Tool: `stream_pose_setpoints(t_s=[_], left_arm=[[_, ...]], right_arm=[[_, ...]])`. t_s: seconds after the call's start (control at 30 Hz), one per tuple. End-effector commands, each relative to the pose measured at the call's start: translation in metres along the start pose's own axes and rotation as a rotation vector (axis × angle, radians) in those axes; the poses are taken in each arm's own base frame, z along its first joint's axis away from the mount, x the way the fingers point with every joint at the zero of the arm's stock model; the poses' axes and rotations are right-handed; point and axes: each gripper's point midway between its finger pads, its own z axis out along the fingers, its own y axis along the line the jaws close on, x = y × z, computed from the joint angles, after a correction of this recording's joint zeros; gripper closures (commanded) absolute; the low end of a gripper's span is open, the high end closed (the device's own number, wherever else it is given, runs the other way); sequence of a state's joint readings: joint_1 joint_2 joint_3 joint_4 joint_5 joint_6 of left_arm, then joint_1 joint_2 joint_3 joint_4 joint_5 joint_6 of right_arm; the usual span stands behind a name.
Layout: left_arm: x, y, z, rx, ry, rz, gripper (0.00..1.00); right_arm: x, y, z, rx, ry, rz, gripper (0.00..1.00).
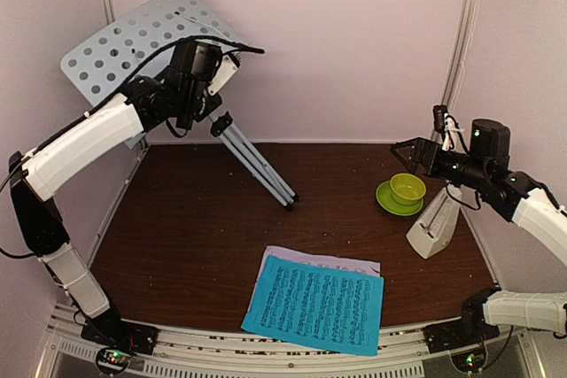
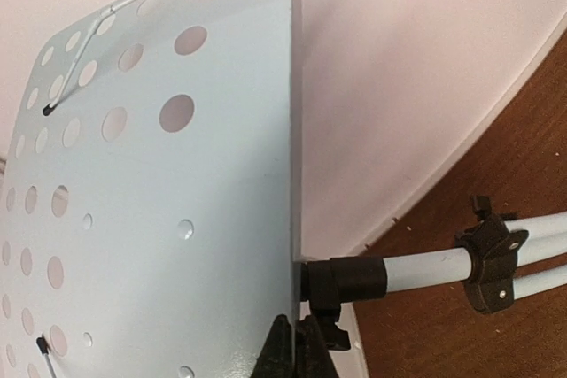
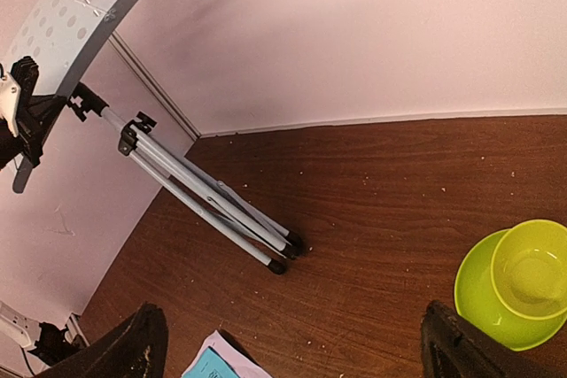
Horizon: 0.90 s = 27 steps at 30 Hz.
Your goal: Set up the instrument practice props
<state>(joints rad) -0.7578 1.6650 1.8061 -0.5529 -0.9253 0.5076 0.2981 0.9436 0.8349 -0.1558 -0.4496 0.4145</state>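
Note:
The music stand leans tilted, its pale perforated desk point(image 1: 133, 42) high at the back left and its folded grey tripod legs point(image 1: 261, 165) slanting down to the table. My left gripper point(image 1: 188, 112) is shut on the desk's point(image 2: 159, 219) lower edge beside the black pole joint point(image 2: 354, 281), as the left gripper point(image 2: 297, 347) shows in the left wrist view. A cyan music sheet point(image 1: 314, 304) lies near the front on a lilac sheet point(image 1: 354, 265). The cream metronome point(image 1: 434, 229) stands at the right. My right gripper point(image 1: 416, 137) hovers open and holds nothing, its fingers point(image 3: 142, 343) wide apart.
A lime-green cup point(image 1: 407, 186) sits on its saucer point(image 1: 388, 201) just below my right gripper and behind the metronome; the cup point(image 3: 532, 267) appears at the right of the right wrist view. The stand's feet point(image 3: 279, 258) rest mid-table. Walls close the back and sides.

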Motion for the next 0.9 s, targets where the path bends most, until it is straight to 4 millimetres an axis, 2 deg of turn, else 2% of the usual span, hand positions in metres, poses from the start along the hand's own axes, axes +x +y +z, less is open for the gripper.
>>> stream_pose_setpoints(t_s=[0.0,0.23,0.43,0.53,0.67,0.77,0.87], left_arm=[[-0.071,0.114,-0.063,-0.397,-0.268,-0.056,1.0],[-0.118,0.125,-0.114,-0.465,-0.511,0.02,1.0],[-0.142,0.133,-0.151,-0.472,-0.71,-0.029,1.0],[-0.151,0.13,-0.173,-0.449,-0.829,-0.04,1.0],[-0.16,0.116,-0.197,-0.392,-0.963,-0.013,1.0],[-0.162,0.121,-0.217,-0.373,-1.046,-0.047,1.0],[-0.165,0.116,-0.237,-0.334,-1.129,-0.022,1.0]], right_arm=[[-0.025,0.023,-0.005,-0.065,-0.059,-0.049,0.0],[-0.039,0.045,-0.009,-0.14,-0.112,-0.064,0.0],[-0.045,0.073,-0.002,-0.244,-0.113,-0.071,0.0],[-0.051,0.088,0.003,-0.286,-0.111,-0.082,0.0],[-0.064,0.109,0.008,-0.359,-0.123,-0.098,0.0],[-0.076,0.121,0.01,-0.41,-0.132,-0.087,0.01],[-0.087,0.134,0.012,-0.473,-0.135,-0.064,0.02]])
